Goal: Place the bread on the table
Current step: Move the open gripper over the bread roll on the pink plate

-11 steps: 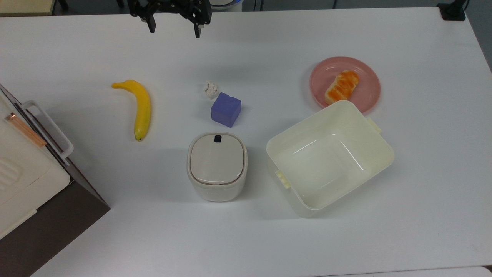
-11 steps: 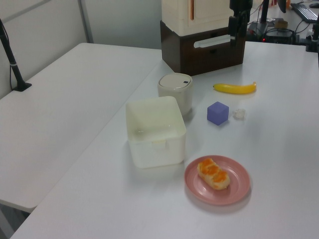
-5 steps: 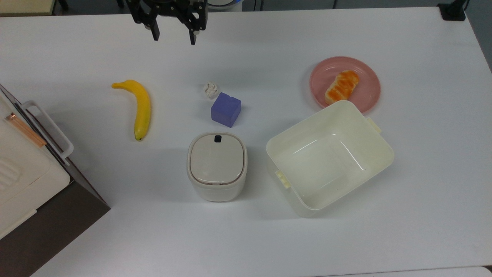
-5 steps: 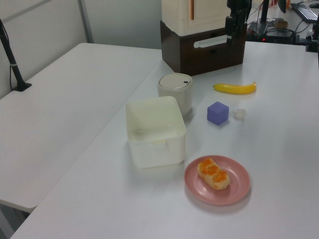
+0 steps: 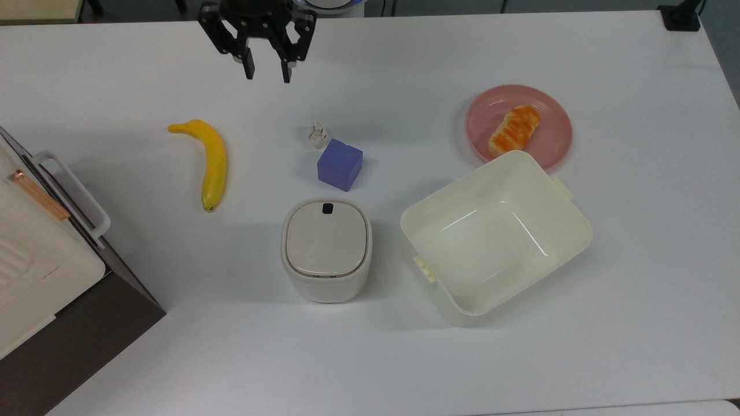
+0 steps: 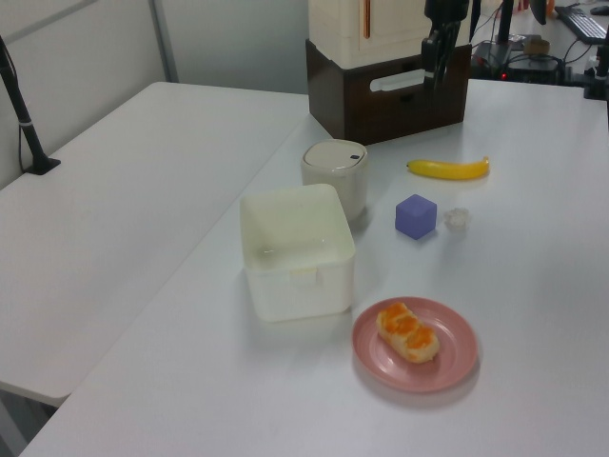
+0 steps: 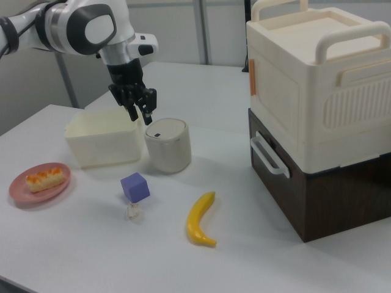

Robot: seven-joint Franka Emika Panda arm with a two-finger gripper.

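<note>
The bread (image 5: 514, 130), an oblong bun with a glossy orange top, lies on a round pink plate (image 5: 556, 137) at the top view's right. It also shows on the plate in the left view (image 6: 407, 330) and the right view (image 7: 41, 177). My gripper (image 5: 267, 75) hangs open and empty over the white table (image 5: 404, 69) near its far edge, well to the top view's left of the bread. In the right view the gripper (image 7: 140, 117) points down, above the lidded canister. The left view has the gripper (image 6: 433, 69) at the back, in front of the stacked boxes.
A cream tub (image 5: 497, 231) stands empty right beside the plate. A lidded canister (image 5: 326, 248), a purple cube (image 5: 339, 164), a crumpled white scrap (image 5: 316, 133) and a yellow banana (image 5: 211, 162) lie mid-table. A brown and cream stacked box (image 5: 34, 260) stands at the top view's left edge.
The gripper has come further onto the table, downward in the top view. Its fingertips look closer together than before. Nothing on the table has moved.
</note>
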